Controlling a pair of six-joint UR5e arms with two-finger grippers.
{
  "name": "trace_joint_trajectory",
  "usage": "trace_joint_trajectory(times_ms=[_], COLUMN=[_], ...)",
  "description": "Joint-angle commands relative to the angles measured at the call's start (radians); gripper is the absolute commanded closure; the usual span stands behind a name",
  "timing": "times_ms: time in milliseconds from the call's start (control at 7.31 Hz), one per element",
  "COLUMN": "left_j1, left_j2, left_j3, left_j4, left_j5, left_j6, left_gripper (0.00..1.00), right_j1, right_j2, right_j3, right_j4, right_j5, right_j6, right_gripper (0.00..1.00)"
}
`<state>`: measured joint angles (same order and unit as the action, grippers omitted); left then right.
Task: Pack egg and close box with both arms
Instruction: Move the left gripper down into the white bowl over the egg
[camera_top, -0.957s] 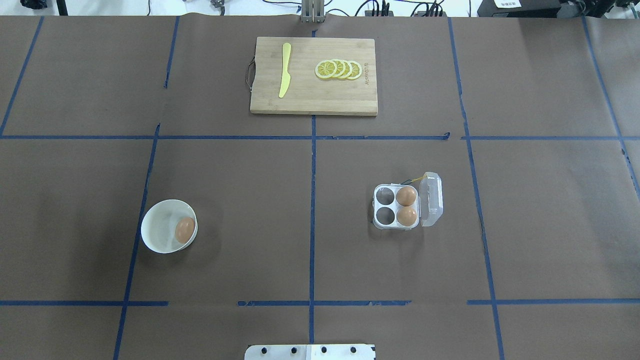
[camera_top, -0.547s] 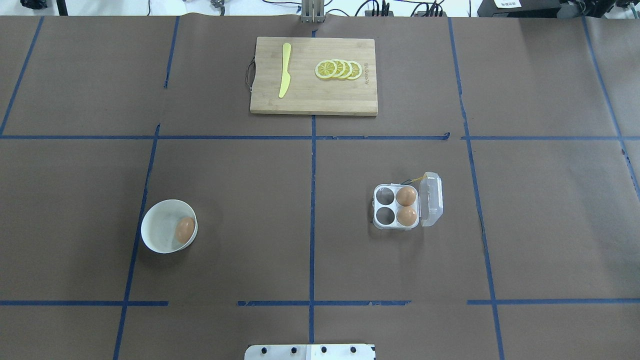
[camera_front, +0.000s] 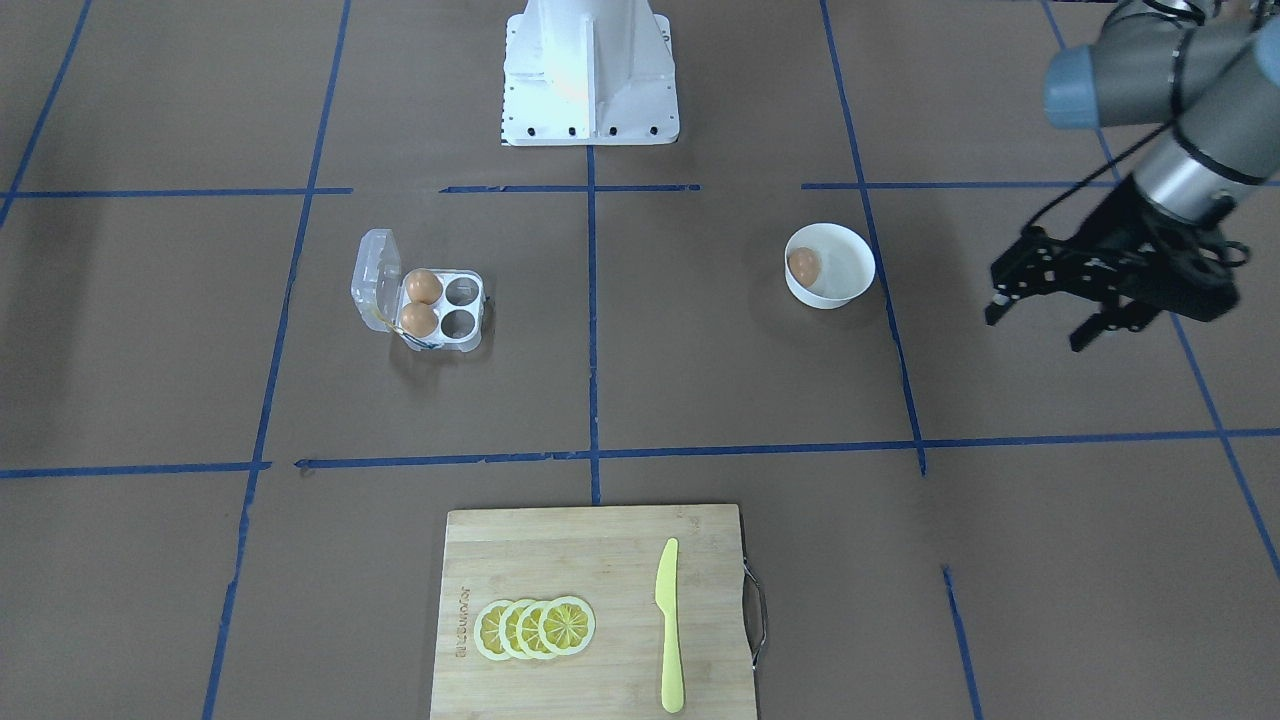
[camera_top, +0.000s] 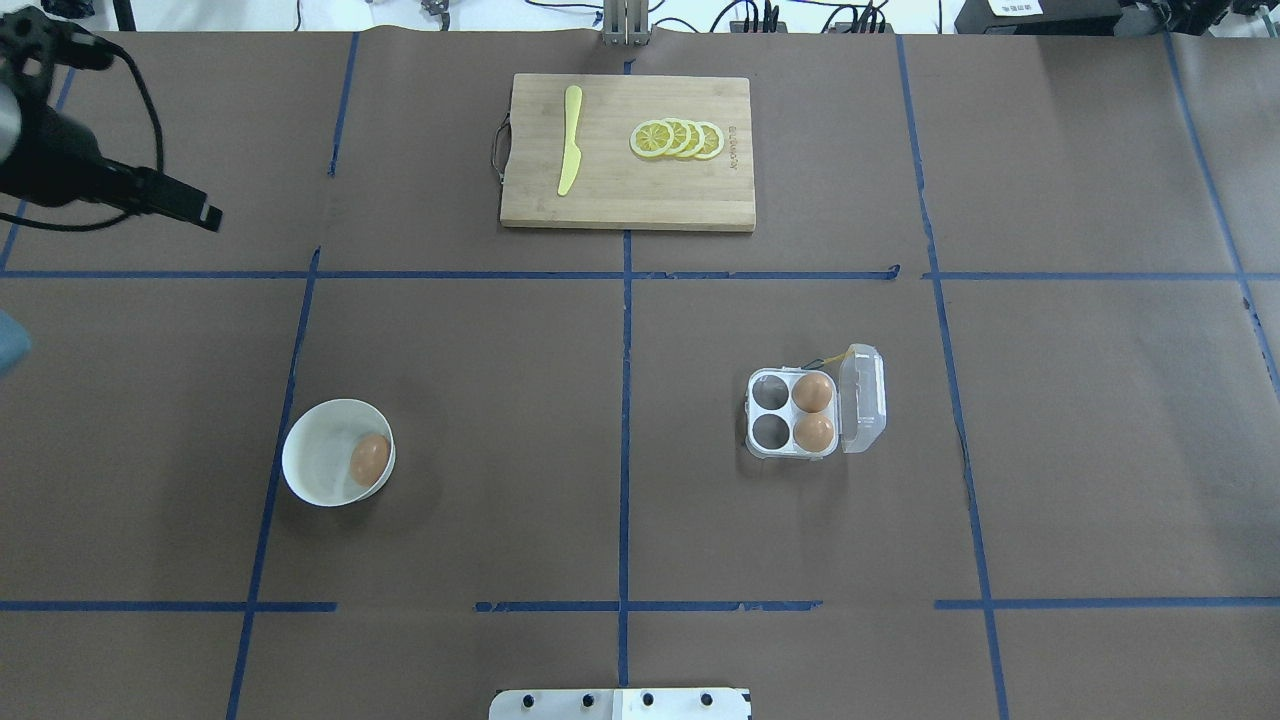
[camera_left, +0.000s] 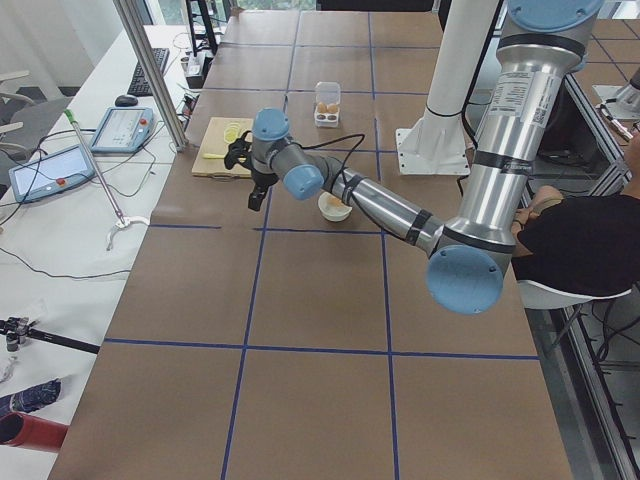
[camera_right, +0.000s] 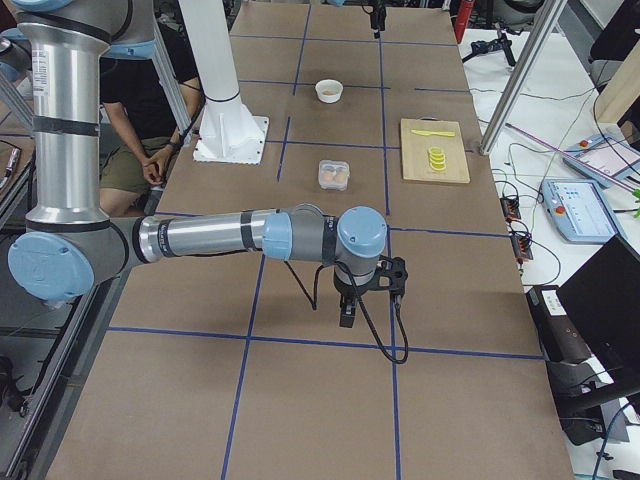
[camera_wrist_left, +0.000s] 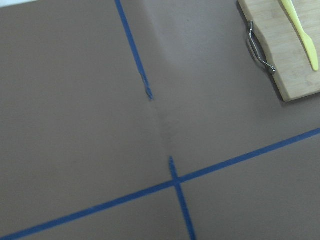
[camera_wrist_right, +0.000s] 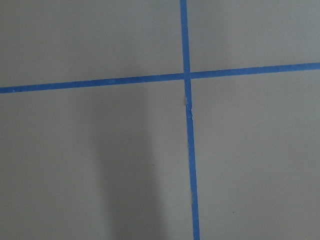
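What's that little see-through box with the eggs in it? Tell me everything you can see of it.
The box is a small clear plastic carton with four round cells. Its transparent lid stands open along one side. Two brown eggs fill the cells next to it; the other two cells are empty. A bit of yellow string shows at one hinge corner. It sits flat on the brown table, touched by nothing else.

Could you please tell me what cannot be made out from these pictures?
- right gripper: shows only in the exterior right view, small; open or shut unclear.
- left gripper: partly cut off by the overhead view's left edge.
- box: how its lid fastens is too small in every view.
- Wrist views: neither shows its fingers.
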<state>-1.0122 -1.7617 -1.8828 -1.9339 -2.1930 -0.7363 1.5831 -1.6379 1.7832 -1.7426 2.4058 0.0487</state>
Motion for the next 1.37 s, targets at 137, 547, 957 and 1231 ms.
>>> trace_joint_trajectory(times_ms=[137,547,957,1231], left_j1=[0.292,0.417,0.445,0.472], left_j2=[0.047,0.047,0.047,0.044], left_j3=[-0.108,-0.084,-0.04,-0.027], left_j4=[0.001,0.004,0.004,0.004], left_j5=[0.175,0.263,0.28,0.294], left_j6=[-0.503,-0.597,-0.614,-0.614], left_gripper=[0.05,0.08,0.12,0.12], right_j1=[0.0,0.0,0.0,0.0], right_j2=[0.0,0.001,0.003,0.003], right_j3=[-0.001,-0.001,0.001,0.001], right_j4=[0.0,0.0,0.0,0.0], right_j5=[0.0,-0.008,-0.007,-0.005], right_j6=[0.005,0.004,0.004,0.005], right_gripper=[0.0,0.0,0.0,0.0])
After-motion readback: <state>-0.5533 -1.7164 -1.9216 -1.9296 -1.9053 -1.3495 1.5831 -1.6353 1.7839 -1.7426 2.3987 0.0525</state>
